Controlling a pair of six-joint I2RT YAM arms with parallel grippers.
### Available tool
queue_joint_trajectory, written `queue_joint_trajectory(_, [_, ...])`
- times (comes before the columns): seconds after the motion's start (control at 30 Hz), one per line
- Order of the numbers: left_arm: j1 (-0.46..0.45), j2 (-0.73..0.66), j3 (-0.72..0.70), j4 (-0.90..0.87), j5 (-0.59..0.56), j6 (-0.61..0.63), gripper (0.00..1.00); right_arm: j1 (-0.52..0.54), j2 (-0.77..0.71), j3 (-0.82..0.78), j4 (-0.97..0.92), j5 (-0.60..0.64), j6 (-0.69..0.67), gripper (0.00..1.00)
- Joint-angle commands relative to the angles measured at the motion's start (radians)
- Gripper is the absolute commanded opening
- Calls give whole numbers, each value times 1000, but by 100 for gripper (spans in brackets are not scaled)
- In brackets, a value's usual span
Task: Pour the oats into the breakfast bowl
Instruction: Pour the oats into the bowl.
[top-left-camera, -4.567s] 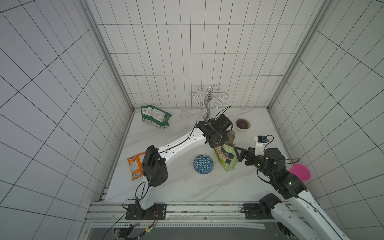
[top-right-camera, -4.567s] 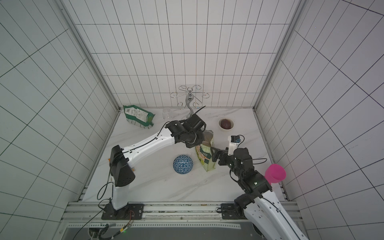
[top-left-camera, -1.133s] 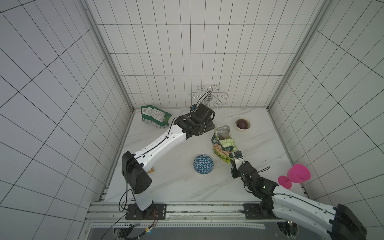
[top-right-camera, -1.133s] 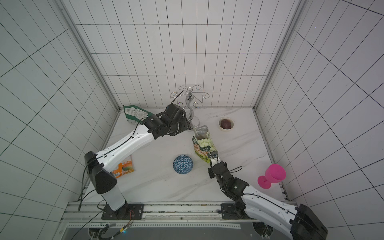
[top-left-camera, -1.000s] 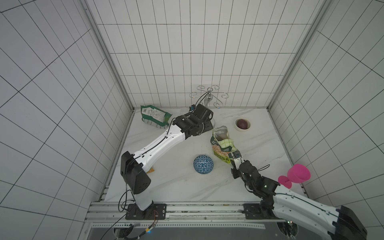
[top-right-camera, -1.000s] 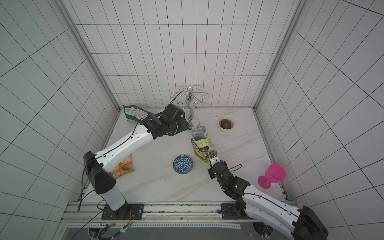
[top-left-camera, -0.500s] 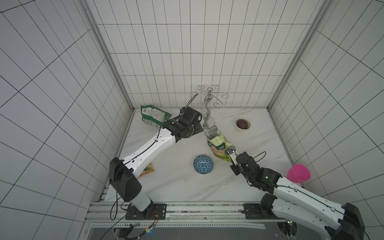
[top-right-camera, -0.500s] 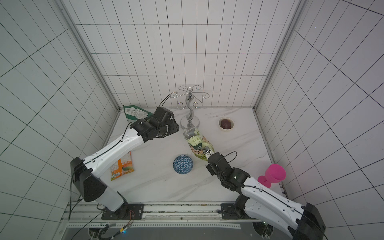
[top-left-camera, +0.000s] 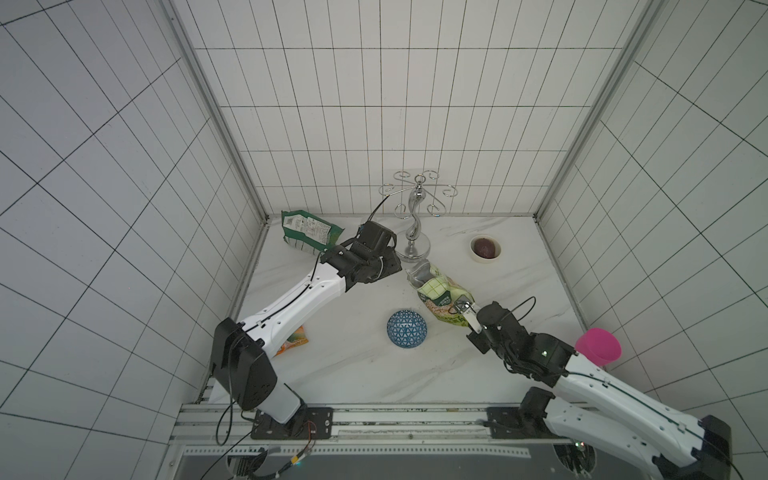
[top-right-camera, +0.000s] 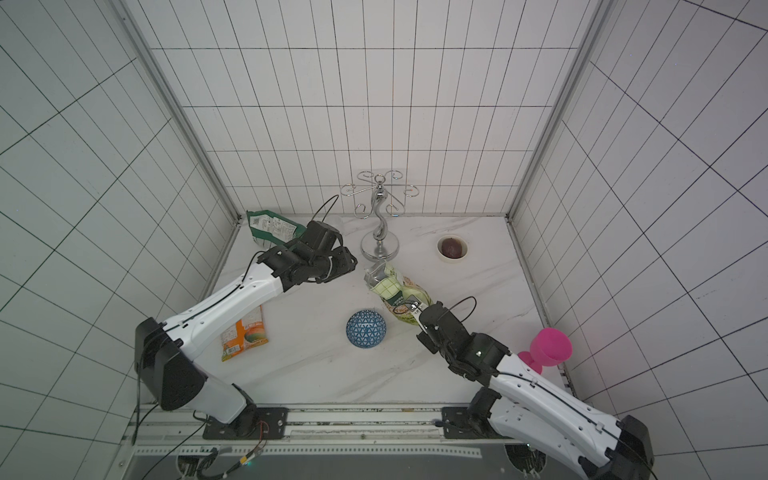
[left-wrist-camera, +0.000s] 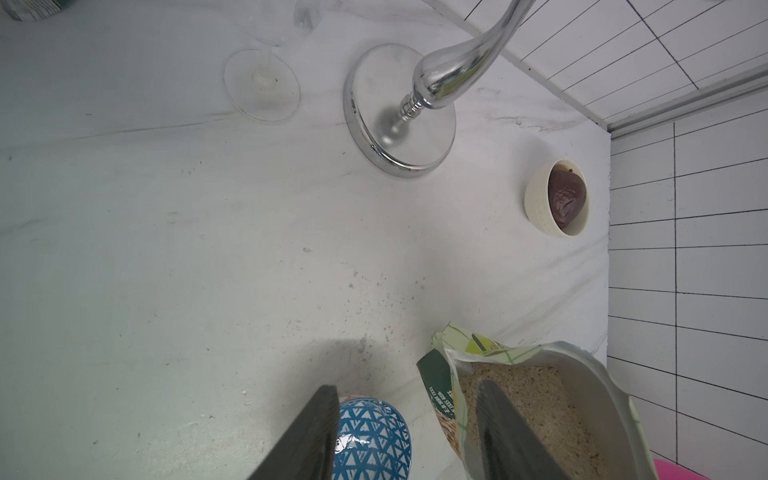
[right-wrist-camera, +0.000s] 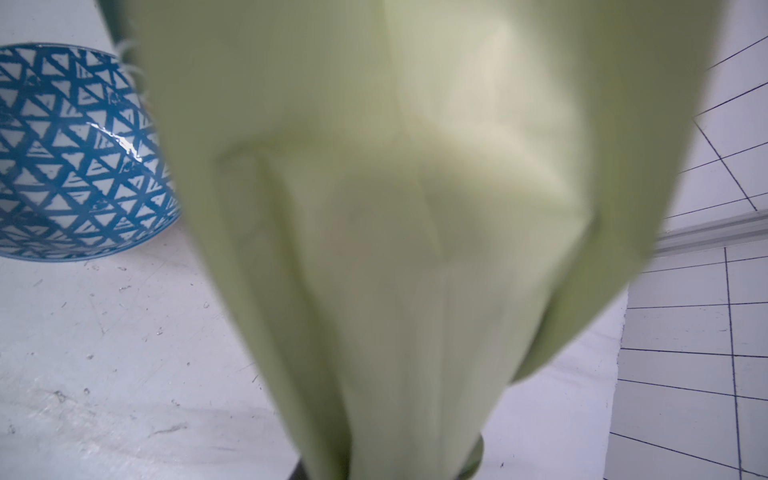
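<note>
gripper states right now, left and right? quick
left gripper: open, holding nothing.
right gripper: shut on the oats bag.

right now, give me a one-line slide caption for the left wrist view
Open left gripper in the foreground, breakfast bowl and open oats bag just past it, chrome stand beyond.

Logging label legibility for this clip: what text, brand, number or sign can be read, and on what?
No text reads clearly.
oats bag: characters on dark green panel, blurred.
dark green bag: white label print, too small.
orange packet: print too small.
</note>
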Motion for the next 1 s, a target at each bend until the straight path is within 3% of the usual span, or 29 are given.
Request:
queue_joint_trajectory(0.0, [-8,-11,-26,39,50,21,51,-15,-51,92,66,27,-39,0])
queue_joint_trajectory(0.97, [-25,-182,-268,96,82,-23,47,-29,28,384,-339,13,-377,0])
